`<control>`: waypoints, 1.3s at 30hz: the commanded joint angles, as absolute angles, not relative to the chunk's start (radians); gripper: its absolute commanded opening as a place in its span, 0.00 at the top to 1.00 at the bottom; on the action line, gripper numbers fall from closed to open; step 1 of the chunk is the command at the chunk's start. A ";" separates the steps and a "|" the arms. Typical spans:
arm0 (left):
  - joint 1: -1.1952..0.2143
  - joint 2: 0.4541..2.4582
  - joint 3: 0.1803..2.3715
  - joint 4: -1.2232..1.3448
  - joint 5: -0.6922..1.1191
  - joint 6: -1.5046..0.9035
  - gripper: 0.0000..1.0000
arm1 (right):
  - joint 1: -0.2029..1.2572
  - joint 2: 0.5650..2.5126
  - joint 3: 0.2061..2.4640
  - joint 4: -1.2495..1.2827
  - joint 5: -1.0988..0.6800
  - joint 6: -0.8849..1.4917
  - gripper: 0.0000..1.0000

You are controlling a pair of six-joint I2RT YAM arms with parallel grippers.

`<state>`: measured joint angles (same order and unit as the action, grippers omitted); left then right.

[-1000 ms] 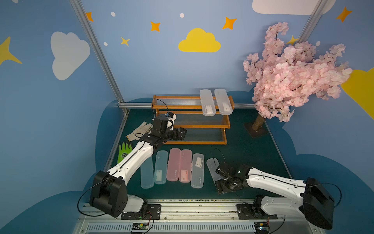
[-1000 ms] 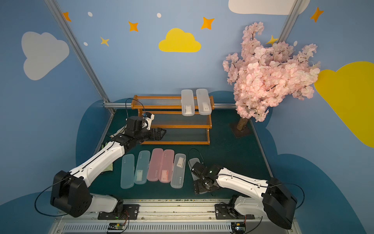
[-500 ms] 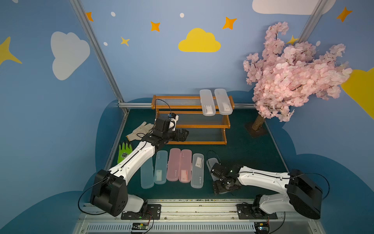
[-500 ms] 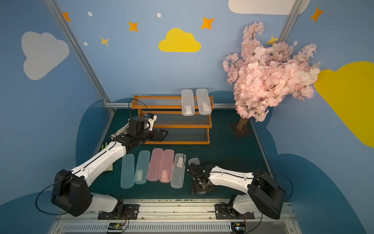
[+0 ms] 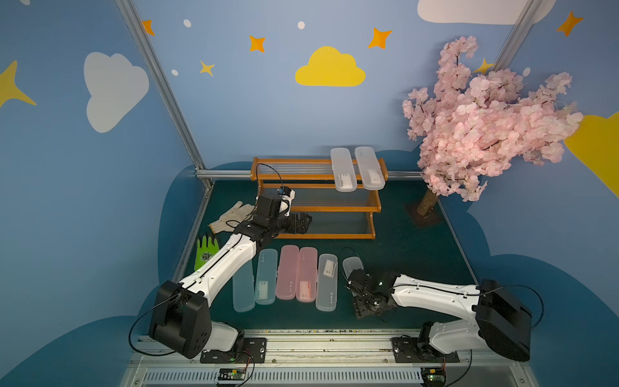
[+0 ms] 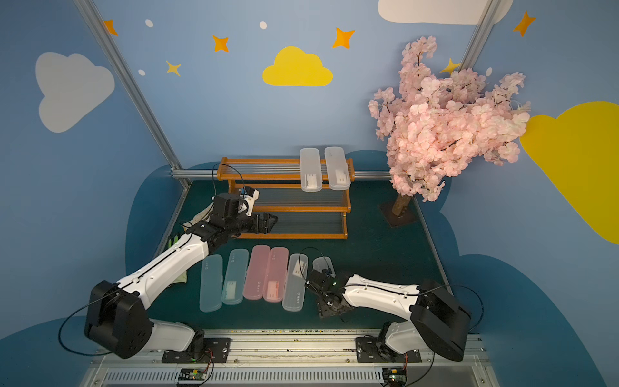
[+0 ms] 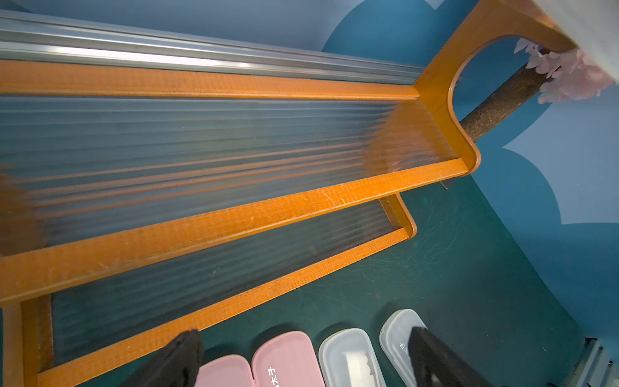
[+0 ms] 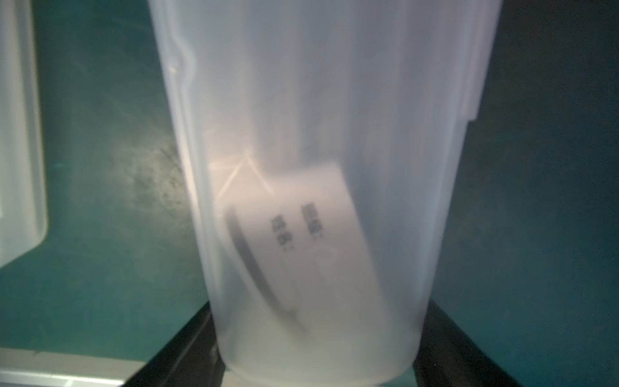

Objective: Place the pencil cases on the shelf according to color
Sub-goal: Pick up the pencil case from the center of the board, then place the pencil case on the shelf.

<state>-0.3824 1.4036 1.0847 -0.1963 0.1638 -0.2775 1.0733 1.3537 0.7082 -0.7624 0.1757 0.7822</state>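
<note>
The left gripper (image 5: 306, 221), jaws spread and empty, has edged toward the orange-brown wooden three-tier shelf (image 5: 335, 236) ahead. The right gripper (image 8: 318, 355) is lifting the frosted clear plastic pencil case (image 8: 318, 134) off the green counter (image 5: 402, 261), jaws closed on its sides.

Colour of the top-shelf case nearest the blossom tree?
The case is frosted clear-white; it shows best in a top view.
</note>
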 commanded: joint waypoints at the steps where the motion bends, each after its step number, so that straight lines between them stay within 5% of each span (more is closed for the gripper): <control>1: -0.384 1.355 1.127 -0.234 0.183 -0.287 0.00 | 1.068 1.299 0.783 -0.839 0.267 0.807 0.29; 23: -0.394 1.058 0.965 -0.425 0.227 -0.508 0.00 | 1.013 1.434 1.229 -0.962 0.242 0.731 0.30; 39: -0.408 1.117 1.114 -0.539 0.161 -0.477 0.00 | 1.008 1.562 1.491 -0.944 0.256 0.682 0.30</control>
<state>-0.4068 1.0924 1.0615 -0.5022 0.1917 -0.4999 1.0130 1.5398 1.4322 -0.9474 0.2260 0.7136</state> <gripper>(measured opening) 0.999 0.768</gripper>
